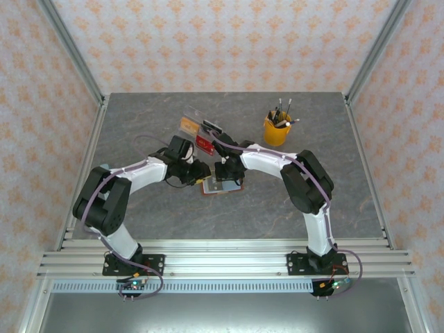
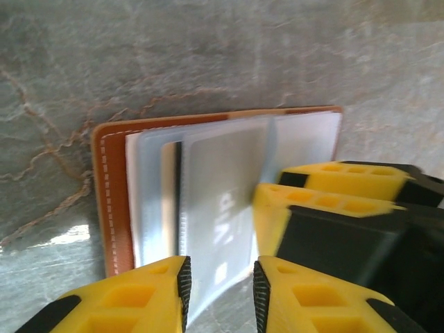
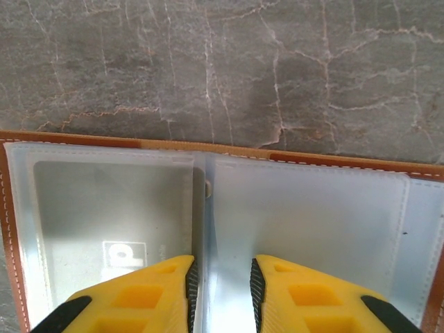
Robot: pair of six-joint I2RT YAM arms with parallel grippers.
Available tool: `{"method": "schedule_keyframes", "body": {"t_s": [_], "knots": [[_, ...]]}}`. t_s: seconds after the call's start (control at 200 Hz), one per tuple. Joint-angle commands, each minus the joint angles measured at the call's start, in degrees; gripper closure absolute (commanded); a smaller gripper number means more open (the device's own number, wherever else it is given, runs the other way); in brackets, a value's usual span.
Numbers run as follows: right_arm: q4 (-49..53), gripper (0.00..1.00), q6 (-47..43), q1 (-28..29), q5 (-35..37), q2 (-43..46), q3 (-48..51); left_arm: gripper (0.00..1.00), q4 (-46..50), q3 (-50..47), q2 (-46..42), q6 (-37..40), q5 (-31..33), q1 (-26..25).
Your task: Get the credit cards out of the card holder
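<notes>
Now the card holder (image 1: 220, 187) lies open and flat on the table (image 1: 334, 220), midway between the arms, so its clear sleeves face up. Your left gripper (image 2: 220, 295) straddles one sleeve's edge, jaws narrowly parted with a gap showing, so you have no pinch yet. Your right gripper (image 3: 222, 295) straddles the centre fold likewise, probably to pin the holder down. A pale credit card (image 2: 222, 215) sits inside that sleeve.

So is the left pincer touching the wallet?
Cannot tell. In the left wrist view a sleeve of the card holder runs between the fingers of the left pincer; contact with either pad is unclear.
</notes>
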State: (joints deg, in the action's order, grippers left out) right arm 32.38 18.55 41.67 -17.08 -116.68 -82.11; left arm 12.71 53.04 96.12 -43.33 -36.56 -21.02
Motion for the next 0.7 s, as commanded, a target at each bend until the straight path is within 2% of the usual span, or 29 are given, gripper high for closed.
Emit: {"method": "schedule_keyframes", "body": {"t_s": [0.0,0.185,0.696], "knots": [[0.40,0.71,-0.05,-0.36,0.21,-1.87,1.97,0.69,1.49,2.00,0.95,1.45,1.32,-0.30],[0.23,0.72,0.01,-0.43,0.03,-1.76,1.97,0.70,2.08,3.09,2.18,1.82,1.55,-0.52],[-0.10,0.72,0.33,-0.63,-0.45,-1.65,2.15,0.66,1.98,3.52,4.50,2.38,0.74,-0.73]]}}
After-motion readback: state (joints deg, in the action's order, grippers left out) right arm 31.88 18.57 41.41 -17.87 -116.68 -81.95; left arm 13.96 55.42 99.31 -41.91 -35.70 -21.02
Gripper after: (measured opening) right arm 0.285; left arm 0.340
